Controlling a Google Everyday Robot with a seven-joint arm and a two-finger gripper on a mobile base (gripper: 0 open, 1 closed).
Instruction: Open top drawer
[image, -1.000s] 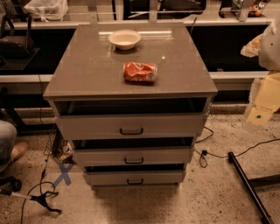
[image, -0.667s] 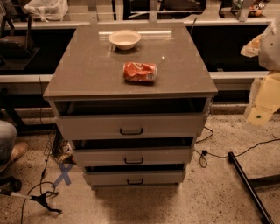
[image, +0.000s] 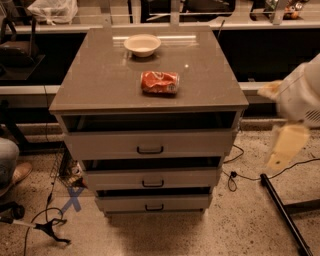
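The top drawer (image: 150, 144) is the widest grey drawer, just under the counter top, with a small dark bar handle (image: 150, 150) at its centre. A dark gap shows above its front. Two narrower grey drawers (image: 152, 178) (image: 154, 202) sit below it. My gripper (image: 286, 146) is a pale, blurred shape at the right edge of the view. It hangs in the air to the right of the cabinet higher than the top drawer, apart from it and holding nothing that I can see.
A white bowl (image: 142, 44) and a crushed red can (image: 160, 82) lie on the counter top (image: 100, 85). A black stand leg (image: 282, 212) and cables (image: 235, 177) lie on the floor at the right. A blue X mark (image: 72, 199) and more cables are at the left.
My arm and gripper at the right have moved down and a little left, toward the cabinet's side. The drawers, the bowl and the can have not moved.
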